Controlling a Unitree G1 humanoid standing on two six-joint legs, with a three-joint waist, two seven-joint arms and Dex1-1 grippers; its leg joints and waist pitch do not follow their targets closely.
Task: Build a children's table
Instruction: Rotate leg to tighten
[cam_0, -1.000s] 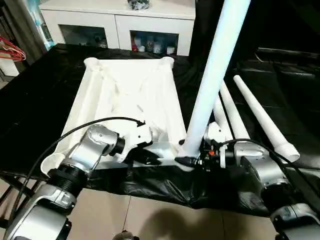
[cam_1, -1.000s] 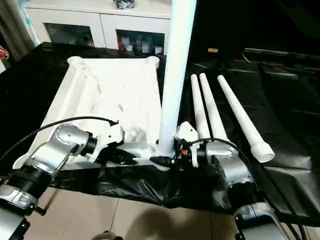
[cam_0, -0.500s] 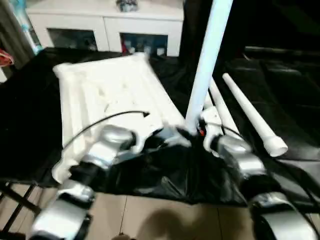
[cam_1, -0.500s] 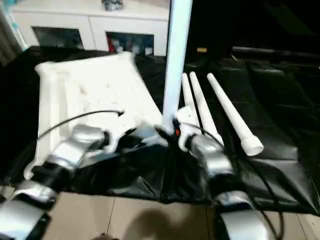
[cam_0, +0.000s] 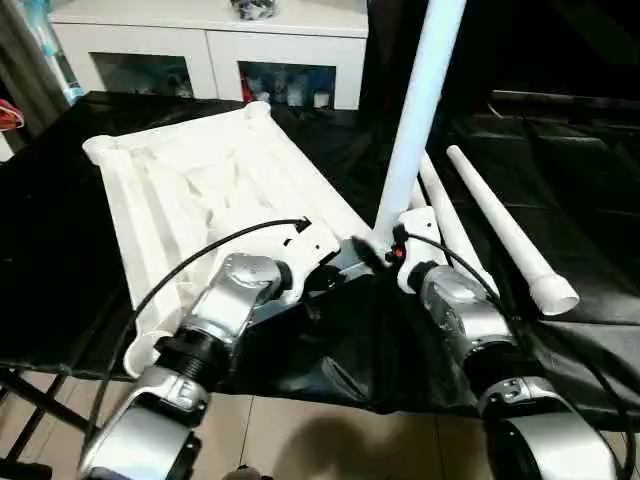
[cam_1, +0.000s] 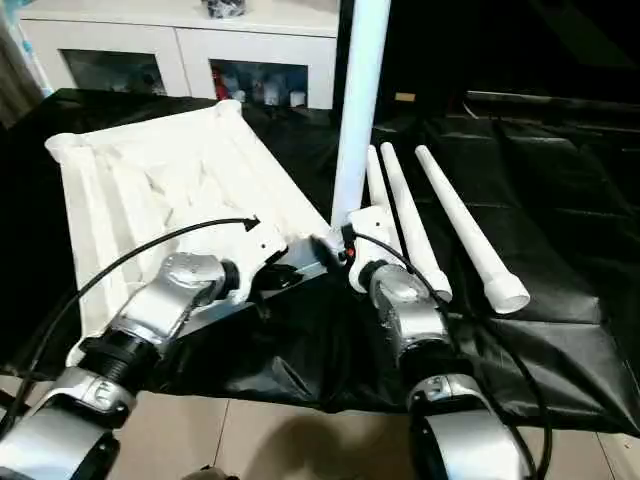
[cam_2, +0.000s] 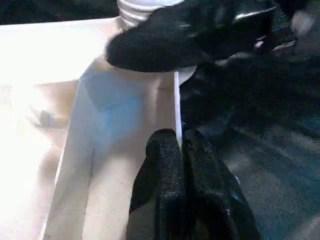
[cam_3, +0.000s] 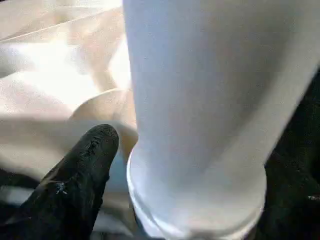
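A: Nearest the camera, what are the two arms doing?

B: Both silver forearms reach in toward the near corner of the tabletop (cam_0: 200, 190), which lies ribbed side up on the black sheet (cam_0: 60, 230). The left gripper (cam_2: 179, 150) has its two black fingers pressed together on the thin white rim of the tabletop, so it is pinching that edge.

A: And the right one?

B: The right gripper (cam_0: 385, 250) sits at the foot of the upright leg (cam_0: 415, 110). In the right wrist view one black finger (cam_3: 82, 170) lies beside the leg's wide base, with the base between the jaws. They stand wide; whether they actually press the leg I cannot tell.

A: Where does that leg stand?

B: Upright at the tabletop's near right corner, its wide end down at the corner socket, rising out of the top of the picture.

A: Further out?

B: Three loose legs (cam_0: 505, 230) lie side by side on the sheet to the right, wide ends toward the robot. Beyond the table stands a white cabinet (cam_0: 210, 50) with glass-fronted doors
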